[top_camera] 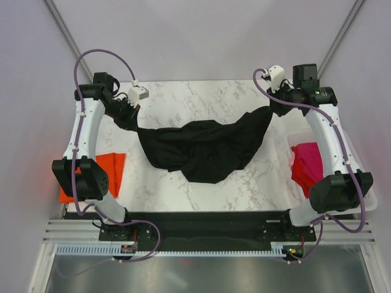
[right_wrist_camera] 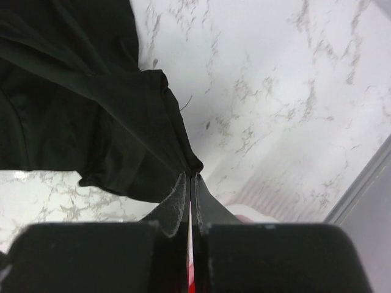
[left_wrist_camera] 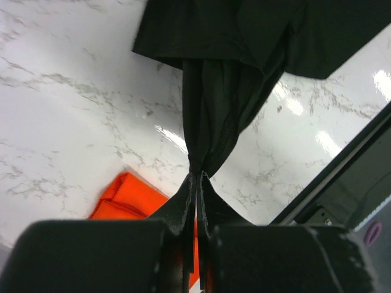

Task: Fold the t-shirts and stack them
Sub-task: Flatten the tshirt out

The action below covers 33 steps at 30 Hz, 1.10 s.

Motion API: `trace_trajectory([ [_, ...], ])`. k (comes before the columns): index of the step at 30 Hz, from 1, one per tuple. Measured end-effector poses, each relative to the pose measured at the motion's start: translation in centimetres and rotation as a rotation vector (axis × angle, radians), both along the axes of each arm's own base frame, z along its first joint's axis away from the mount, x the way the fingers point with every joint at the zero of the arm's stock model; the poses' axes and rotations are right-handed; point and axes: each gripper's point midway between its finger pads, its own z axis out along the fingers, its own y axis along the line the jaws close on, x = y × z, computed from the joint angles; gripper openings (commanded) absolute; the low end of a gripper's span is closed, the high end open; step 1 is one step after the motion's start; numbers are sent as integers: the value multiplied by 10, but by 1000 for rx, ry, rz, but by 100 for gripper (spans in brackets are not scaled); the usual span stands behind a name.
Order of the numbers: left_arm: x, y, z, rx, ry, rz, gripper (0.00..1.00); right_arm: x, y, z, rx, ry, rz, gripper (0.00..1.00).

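Top external view: black t-shirt sags mid-frame across the counter, left gripper and right gripper each closed tight on a bunched end.

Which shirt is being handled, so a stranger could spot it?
Start at the white marble table and look across its middle. The black t-shirt is strung there, one end pinched in the left gripper, the other in the right gripper, its middle sagging. It alone is dark: the orange shirt lies far left, the magenta shirt far right.
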Motion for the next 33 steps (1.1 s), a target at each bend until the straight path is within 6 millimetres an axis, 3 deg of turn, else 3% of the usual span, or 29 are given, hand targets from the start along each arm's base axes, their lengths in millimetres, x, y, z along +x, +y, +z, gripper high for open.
trace_trajectory([
  [4,-24,0,-37,11,96,-48,2,-17,-2,-37,-25,101,24,0],
  [7,-65,3,-68,44,196,-90,2,-41,-6,-70,-58,206,50,0],
  [8,-79,4,-73,59,218,-107,7,-49,-7,-76,-70,226,60,0],
  [10,-100,4,-77,94,221,-151,16,-68,-10,-79,-93,231,85,0],
  [14,-116,0,-71,127,187,-218,28,-93,-14,-56,-133,143,139,0],
  [16,-111,0,-69,128,178,-224,34,-97,-14,-53,-147,127,158,0],
  [17,-106,-1,-67,126,176,-224,46,-97,-14,-56,-152,134,165,0],
  [20,-77,-5,-59,105,170,-210,47,-93,-14,-81,-154,221,183,0],
  [23,-34,-11,-60,78,184,-164,47,-88,-13,-109,-143,316,188,0],
  [28,18,-20,-109,31,314,-83,49,-82,-10,-120,-126,361,178,0],
  [30,23,-22,-132,20,384,-61,49,-78,-9,-117,-122,351,175,0],
  [33,18,-25,-151,17,463,-40,48,-74,-8,-112,-119,336,170,0],
])
